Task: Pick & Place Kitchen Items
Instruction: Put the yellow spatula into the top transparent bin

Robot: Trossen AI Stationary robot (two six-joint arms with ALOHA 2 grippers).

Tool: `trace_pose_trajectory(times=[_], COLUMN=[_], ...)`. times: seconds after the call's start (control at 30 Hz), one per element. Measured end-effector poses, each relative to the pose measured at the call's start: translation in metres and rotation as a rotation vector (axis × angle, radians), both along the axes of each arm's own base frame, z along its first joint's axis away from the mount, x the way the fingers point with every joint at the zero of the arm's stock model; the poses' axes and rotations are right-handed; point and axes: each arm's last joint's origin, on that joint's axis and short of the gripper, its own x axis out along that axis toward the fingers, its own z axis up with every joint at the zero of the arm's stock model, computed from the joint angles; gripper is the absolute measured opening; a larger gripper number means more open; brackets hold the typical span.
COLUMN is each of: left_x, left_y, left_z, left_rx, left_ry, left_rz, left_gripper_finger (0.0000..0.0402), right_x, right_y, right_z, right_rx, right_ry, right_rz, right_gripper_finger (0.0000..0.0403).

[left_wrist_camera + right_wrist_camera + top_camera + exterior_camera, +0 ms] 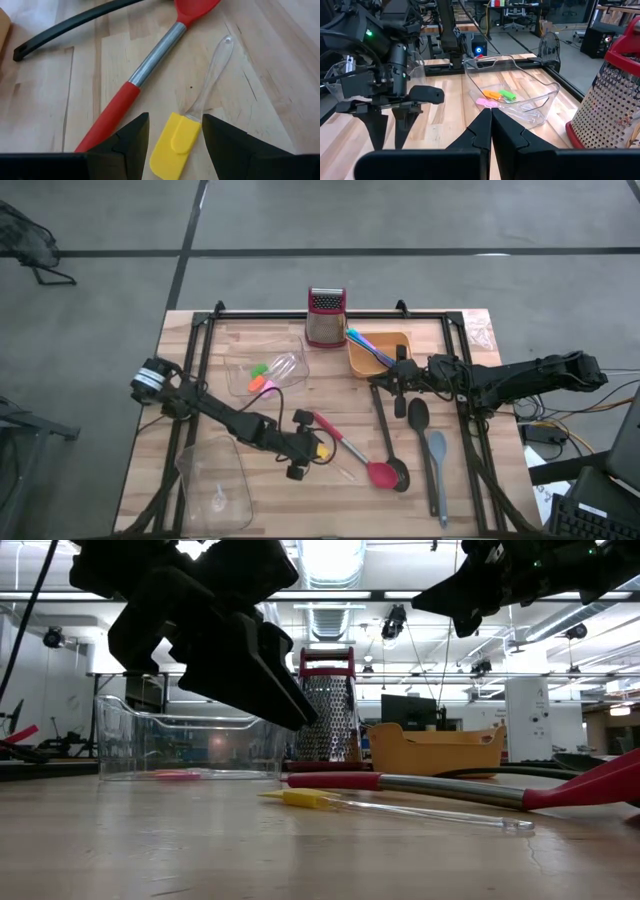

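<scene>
A small spatula with a yellow head (pixel 175 142) and a clear handle (pixel 215 65) lies flat on the wooden table; it also shows in the high view (pixel 322 450) and the low view (pixel 305 800). My left gripper (pixel 175 122) is open. It hangs above the yellow head with one finger on either side and touches nothing; it also shows in the high view (pixel 303 448). A red spoon with a steel shaft (pixel 350 452) lies beside the spatula. My right gripper (pixel 490 115) is shut and empty, held above the table near the orange tray (pixel 378 352).
A steel grater (pixel 325 315) stands at the far edge. The orange tray holds blue and purple sticks. A clear tub (pixel 265 370) holds orange, green and pink pieces. A second clear tub (pixel 215 480) sits near left. Black spoons (pixel 418 415) and a grey spatula (pixel 437 470) lie right.
</scene>
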Motion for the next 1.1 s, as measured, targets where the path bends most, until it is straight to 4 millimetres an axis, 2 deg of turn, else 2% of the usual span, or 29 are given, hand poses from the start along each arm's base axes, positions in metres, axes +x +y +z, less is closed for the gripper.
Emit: trace_pose_trajectory(times=[0.67,0.83,0.9,1.1], left_x=[0.000,0.000,0.000,0.001], left_y=[0.000,-0.003,-0.003,0.009], left_z=[0.000,0.000,-0.005,-0.014], left_rx=[-0.003,-0.069,-0.046,-0.019], left_ry=[-0.006,0.024,0.036,0.112], left_rz=[-0.003,-0.106,-0.141,-0.103], left_gripper_finger=[0.0190,0.0190,0.0190,0.0191], right_x=[0.000,0.000,0.000,0.000], right_y=[0.000,0.000,0.000,0.000], right_z=[0.000,0.000,0.000,0.000], right_rx=[0.000,0.000,0.000,0.000], right_ry=[0.000,0.000,0.000,-0.001], right_rz=[0.000,0.000,0.000,0.000], right_gripper_finger=[0.0008,0.0008,0.0008,0.0008])
